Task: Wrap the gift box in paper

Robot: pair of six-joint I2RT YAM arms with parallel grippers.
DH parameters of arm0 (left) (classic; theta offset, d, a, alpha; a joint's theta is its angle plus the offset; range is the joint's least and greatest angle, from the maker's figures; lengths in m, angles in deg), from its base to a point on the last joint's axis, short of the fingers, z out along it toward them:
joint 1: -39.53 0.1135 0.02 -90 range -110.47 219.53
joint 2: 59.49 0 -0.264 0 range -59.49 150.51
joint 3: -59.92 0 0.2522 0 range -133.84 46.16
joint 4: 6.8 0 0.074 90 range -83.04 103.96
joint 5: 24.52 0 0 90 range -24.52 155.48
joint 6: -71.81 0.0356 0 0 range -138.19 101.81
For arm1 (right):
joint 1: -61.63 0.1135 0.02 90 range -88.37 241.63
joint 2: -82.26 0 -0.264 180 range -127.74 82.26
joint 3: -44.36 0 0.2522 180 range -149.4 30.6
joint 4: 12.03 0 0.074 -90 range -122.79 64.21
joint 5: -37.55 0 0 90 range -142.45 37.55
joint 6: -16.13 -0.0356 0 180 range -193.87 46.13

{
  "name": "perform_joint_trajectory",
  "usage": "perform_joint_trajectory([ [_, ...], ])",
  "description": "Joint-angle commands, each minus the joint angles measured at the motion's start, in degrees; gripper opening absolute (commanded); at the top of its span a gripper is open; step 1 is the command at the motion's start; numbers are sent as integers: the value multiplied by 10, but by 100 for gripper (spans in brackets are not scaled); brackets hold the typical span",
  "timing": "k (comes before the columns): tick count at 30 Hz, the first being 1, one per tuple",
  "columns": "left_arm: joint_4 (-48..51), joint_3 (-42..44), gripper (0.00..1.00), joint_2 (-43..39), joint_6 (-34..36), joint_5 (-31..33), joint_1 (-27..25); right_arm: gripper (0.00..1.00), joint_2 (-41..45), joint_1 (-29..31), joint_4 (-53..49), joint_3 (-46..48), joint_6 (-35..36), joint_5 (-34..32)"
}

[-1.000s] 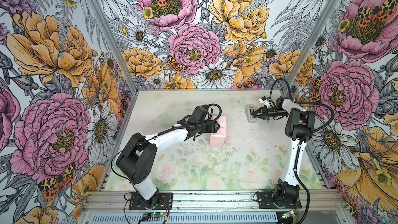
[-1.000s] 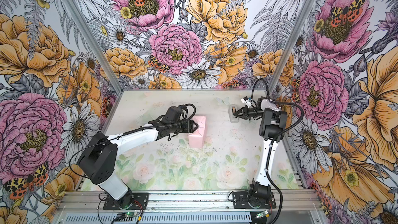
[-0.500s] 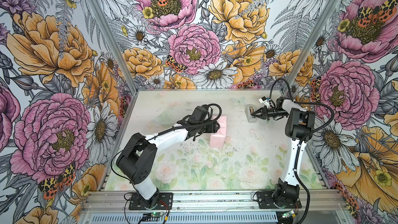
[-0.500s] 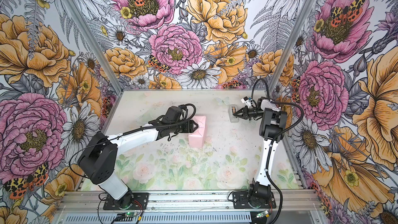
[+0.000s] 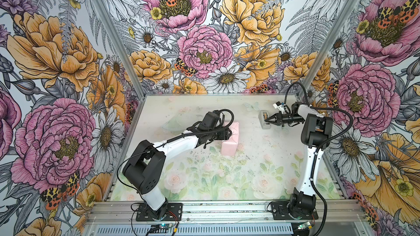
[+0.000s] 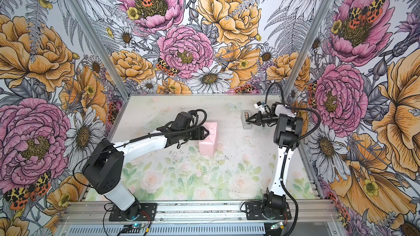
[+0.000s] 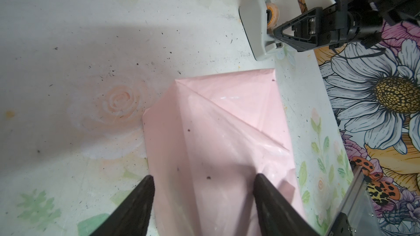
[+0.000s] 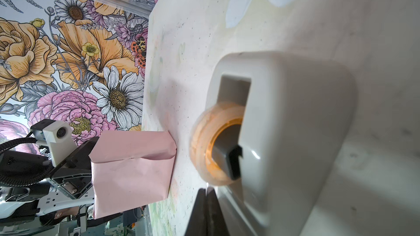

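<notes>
1. The gift box is hidden inside the pink paper (image 5: 230, 140), which is folded all round it
2. The left gripper (image 7: 203, 178) is part open, holding the wrapped box on the tabletop (image 5: 261, 155)
3. The right gripper (image 5: 267, 120) is closed at the tape dispenser (image 7: 254, 19); taping seems left

top views: high, front, looking down | wrist views: close, facing each other, both showing paper (image 7: 216, 132)

paper (image 5: 230, 146): pale pink, creased, folded into oblong parcel | standing upright, mid-table | gift box: hidden
</notes>
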Motion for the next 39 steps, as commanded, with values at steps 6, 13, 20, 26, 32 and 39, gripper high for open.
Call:
perform_joint_trajectory([
  [6,79,28,70,14,22,57,-4,0,52,10,-38,18,5,19],
  [13,79,32,70,6,23,60,-5,0,70,8,-36,30,-14,22],
  [20,79,32,70,4,24,61,-6,0,90,5,-35,43,-27,24],
  [26,78,33,70,4,24,63,-8,0,104,1,-34,62,-37,12],
  [32,78,33,70,6,25,62,-9,0,130,0,-16,106,-67,-32],
  [39,78,29,70,10,28,61,-10,0,179,-6,73,191,-150,-80],
])
